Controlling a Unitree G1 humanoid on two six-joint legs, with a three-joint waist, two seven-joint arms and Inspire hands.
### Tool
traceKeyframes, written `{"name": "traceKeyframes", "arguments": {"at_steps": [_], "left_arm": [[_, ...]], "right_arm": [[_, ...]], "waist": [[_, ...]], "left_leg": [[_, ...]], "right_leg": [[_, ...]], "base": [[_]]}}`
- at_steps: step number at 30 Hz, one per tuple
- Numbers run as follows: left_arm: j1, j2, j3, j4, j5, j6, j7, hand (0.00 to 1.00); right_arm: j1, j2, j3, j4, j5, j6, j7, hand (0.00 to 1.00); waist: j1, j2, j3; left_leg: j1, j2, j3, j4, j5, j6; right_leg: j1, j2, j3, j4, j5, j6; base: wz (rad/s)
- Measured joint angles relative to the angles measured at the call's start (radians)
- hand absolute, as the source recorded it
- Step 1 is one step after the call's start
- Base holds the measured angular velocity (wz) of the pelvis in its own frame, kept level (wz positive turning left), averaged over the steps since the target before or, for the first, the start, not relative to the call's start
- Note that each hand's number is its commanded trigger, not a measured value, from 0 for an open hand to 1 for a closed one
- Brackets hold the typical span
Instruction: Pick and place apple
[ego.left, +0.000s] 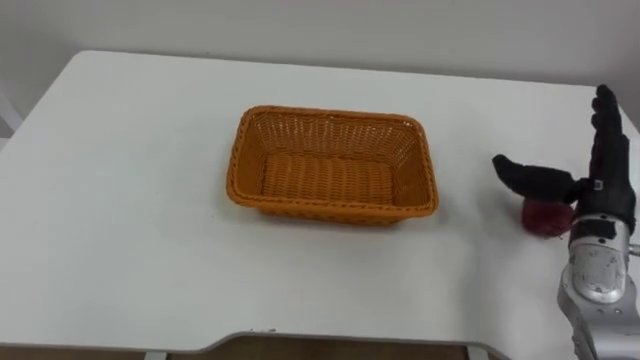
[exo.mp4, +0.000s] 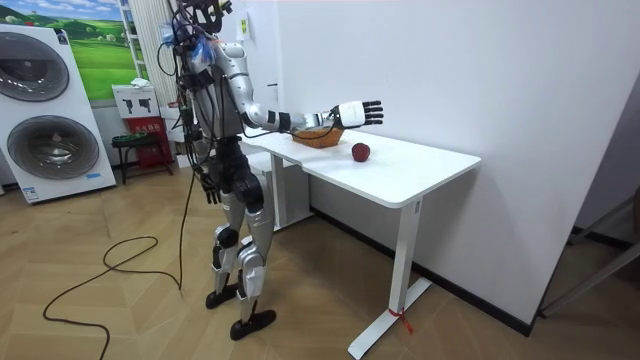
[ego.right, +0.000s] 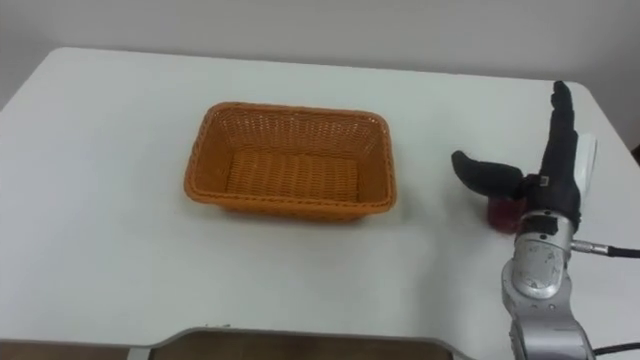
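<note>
The humanoid's right hand (ego.left: 600, 188) is hovering at the near right of the white surface (ego.left: 120, 200). Its dark fingers (ego.left: 606, 125) are stretching straight and apart, with the thumb reaching out toward the robot's left, and they are gripping nothing. The red apple (ego.left: 545, 218) is sitting on the surface directly beneath that hand, partly hidden behind the thumb and wrist. The room view shows the hand held clear above the fruit, not touching it.

Farther in and to the left, well apart from the apple, an orange wicker basket (ego.left: 330, 208) is standing upright near the middle of the surface. It is rectangular, its long side is facing the robot, and its woven floor is lying bare.

In the room view the robot is standing upright on a wooden floor (exo.mp4: 120, 300) at the middle of the surface's long near side, with its right arm extending out over the top. Its left hand (exo.mp4: 210, 188) appears to be hanging low beside the hip, and those fingers are apart.

The long far edge of the surface is running along a plain white wall (exo.mp4: 450, 70). Behind the robot, at the room view's left, a tall white washing machine is standing, with two round doors one above the other.
</note>
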Motion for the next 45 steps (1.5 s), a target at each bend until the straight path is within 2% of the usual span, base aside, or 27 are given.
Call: {"name": "traceKeyframes", "arguments": {"at_steps": [3, 11, 21, 22, 23, 24, 30, 37, 45], "left_arm": [[0.001, 0.000, 0.001, -0.013, 0.000, 0.001, -0.001, 0.00], [0.002, 0.000, -0.009, 0.021, -0.019, 0.007, -0.001, 0.00], [0.002, 0.000, -0.009, 0.035, -0.019, 0.017, -0.020, 0.00], [0.002, 0.000, -0.009, 0.035, -0.019, 0.018, -0.020, 0.00], [0.002, 0.000, -0.009, 0.035, -0.019, 0.021, -0.020, 0.00], [0.001, 0.000, -0.009, 0.035, -0.019, 0.022, -0.020, 0.00], [0.002, 0.003, -0.007, 0.031, -0.006, 0.023, -0.031, 0.00], [0.000, 0.004, -0.006, 0.030, -0.004, 0.024, -0.040, 0.00], [-0.002, 0.004, -0.007, 0.031, -0.006, 0.024, -0.037, 0.00]], "right_arm": [[0.000, 0.000, 0.001, 0.002, 0.000, 0.002, 0.007, 0.00], [0.001, 0.000, 0.003, 0.146, -0.003, 0.015, 0.009, 0.00], [0.001, 0.000, 0.003, 0.192, -0.003, 0.016, 0.022, 0.00], [0.001, 0.000, 0.004, 0.203, -0.004, 0.016, 0.022, 0.66], [0.001, 0.001, 0.004, 0.217, -0.005, 0.016, 0.022, 0.90], [0.001, 0.001, 0.004, 0.224, -0.006, 0.016, 0.022, 1.00], [0.010, 0.001, 0.005, 0.276, -0.005, 0.025, 0.045, 1.00], [0.014, 0.000, 0.011, 0.285, -0.009, 0.025, 0.053, 1.00], [0.014, 0.000, 0.021, 0.285, -0.007, 0.025, 0.062, 1.00]], "waist": [[0.000, 0.002, 0.0011], [0.002, 0.010, 0.0049], [0.002, 0.007, 0.0025], [0.002, 0.007, 0.0024], [0.002, 0.008, 0.0022], [0.002, 0.008, 0.0022], [0.002, 0.012, 0.0003], [0.001, 0.014, -0.0077], [0.001, 0.015, -0.0066]], "left_leg": [[-0.002, 0.000, 0.001, 0.001, 0.000, 0.000], [0.008, 0.000, 0.001, 0.002, 0.000, 0.000], [0.009, 0.000, 0.001, 0.002, 0.000, 0.000], [0.010, 0.000, 0.001, 0.002, 0.000, 0.000], [0.011, 0.000, 0.001, 0.002, 0.000, 0.000], [0.011, 0.000, 0.001, 0.002, 0.000, 0.000], [0.011, 0.000, 0.002, 0.002, 0.000, 0.000], [0.015, 0.000, 0.003, 0.003, 0.000, 0.000], [0.016, 0.000, 0.003, 0.008, 0.000, 0.000]], "right_leg": [[0.001, 0.000, 0.000, 0.000, 0.000, 0.000], [0.011, 0.000, 0.002, 0.001, 0.000, 0.000], [0.013, 0.000, 0.001, 0.000, 0.000, 0.000], [0.014, -0.001, 0.000, -0.001, 0.000, 0.000], [0.015, -0.001, 0.000, 0.000, 0.000, 0.000], [0.015, -0.001, 0.001, 0.000, 0.000, 0.000], [0.014, -0.001, 0.000, 0.000, 0.000, 0.000], [0.017, -0.001, 0.000, 0.000, 0.000, 0.000], [0.022, -0.002, 0.000, 0.000, 0.000, 0.000]], "base": [[0.00], [0.00], [0.00], [0.00], [0.00], [0.00], [0.00], [0.00], [0.00]]}}
